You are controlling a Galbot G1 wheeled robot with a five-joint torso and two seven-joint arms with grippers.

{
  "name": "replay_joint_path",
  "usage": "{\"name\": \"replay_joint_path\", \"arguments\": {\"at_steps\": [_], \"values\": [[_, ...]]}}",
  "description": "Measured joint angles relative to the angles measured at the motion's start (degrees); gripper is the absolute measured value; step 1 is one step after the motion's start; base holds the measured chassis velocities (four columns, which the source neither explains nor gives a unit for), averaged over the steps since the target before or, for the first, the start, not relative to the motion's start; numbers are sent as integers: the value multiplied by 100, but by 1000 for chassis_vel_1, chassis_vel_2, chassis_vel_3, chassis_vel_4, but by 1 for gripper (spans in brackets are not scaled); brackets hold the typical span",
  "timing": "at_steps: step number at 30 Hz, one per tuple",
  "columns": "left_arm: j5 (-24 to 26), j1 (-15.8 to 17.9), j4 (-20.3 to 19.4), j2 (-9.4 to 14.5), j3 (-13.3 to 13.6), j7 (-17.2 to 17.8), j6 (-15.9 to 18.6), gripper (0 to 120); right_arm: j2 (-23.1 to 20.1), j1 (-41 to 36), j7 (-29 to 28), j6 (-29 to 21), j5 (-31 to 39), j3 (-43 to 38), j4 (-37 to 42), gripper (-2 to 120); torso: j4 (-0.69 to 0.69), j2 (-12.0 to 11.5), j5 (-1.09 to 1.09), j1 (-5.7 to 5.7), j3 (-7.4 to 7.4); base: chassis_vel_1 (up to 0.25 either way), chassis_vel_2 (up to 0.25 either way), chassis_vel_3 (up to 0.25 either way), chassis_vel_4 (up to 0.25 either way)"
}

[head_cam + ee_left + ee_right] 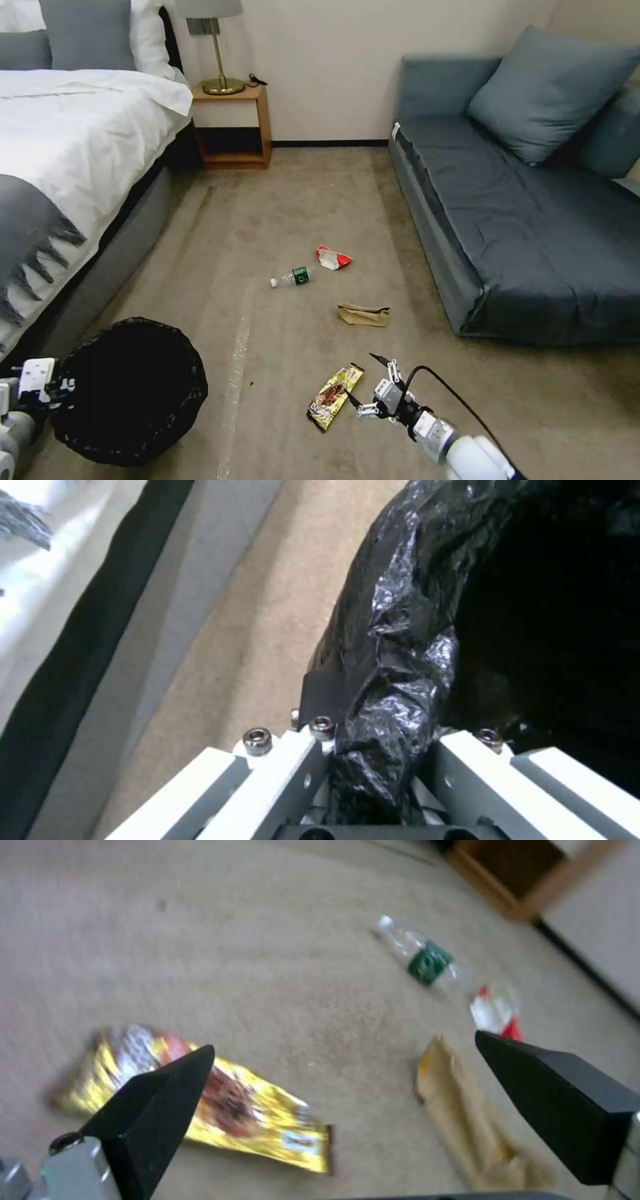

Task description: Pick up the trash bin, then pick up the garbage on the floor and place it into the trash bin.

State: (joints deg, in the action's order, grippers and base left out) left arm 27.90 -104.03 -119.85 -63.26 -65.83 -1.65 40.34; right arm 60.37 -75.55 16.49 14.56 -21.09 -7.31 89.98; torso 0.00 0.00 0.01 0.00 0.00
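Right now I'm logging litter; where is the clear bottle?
In the head view the clear bottle lies on the carpet mid-floor, between bed and sofa, just left of the red-and-white packet.

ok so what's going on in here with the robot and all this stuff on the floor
The robot is clearing litter off the carpet. Its left gripper is clamped on the bag-lined rim of the trash bin, holding it by the bed. Its right gripper hangs open just above the gold snack wrapper, not touching it. The brown paper bag, the bottle and the red-and-white packet lie further out on the floor. None of the four pieces is in the bin yet.
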Motion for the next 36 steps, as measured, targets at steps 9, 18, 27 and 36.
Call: {"name": "replay_joint_path", "arguments": {"at_steps": [9, 18, 27, 36], "values": [[-25, -86, -105, -81, -8, -28, 1, 3, 209, 1081, -23, 1339, -2164, 334, -1204, 100, 1, 0, -1, 0, 0, 0, 0, 0, 0], [5, -137, -164, -94, -96, -33, 39, 3, 629, 1528, -560, 2187, -4011, 288, -2305, 100, 0, 0, -1, 0, 0, 0, 0, 0, 0], [25, -210, -207, -149, -150, -37, 54, 3, 953, 1715, -1074, 2420, -4962, 133, -3047, 100, 0, 0, -1, 0, 0, 0, 0, 0, 0], [40, -187, -245, -154, -118, -37, 75, 3, 1134, 1793, -1431, 2425, -5221, 110, -3333, 99, -1, 0, -2, 0, -1, 0, 0, 0, 0]]}}
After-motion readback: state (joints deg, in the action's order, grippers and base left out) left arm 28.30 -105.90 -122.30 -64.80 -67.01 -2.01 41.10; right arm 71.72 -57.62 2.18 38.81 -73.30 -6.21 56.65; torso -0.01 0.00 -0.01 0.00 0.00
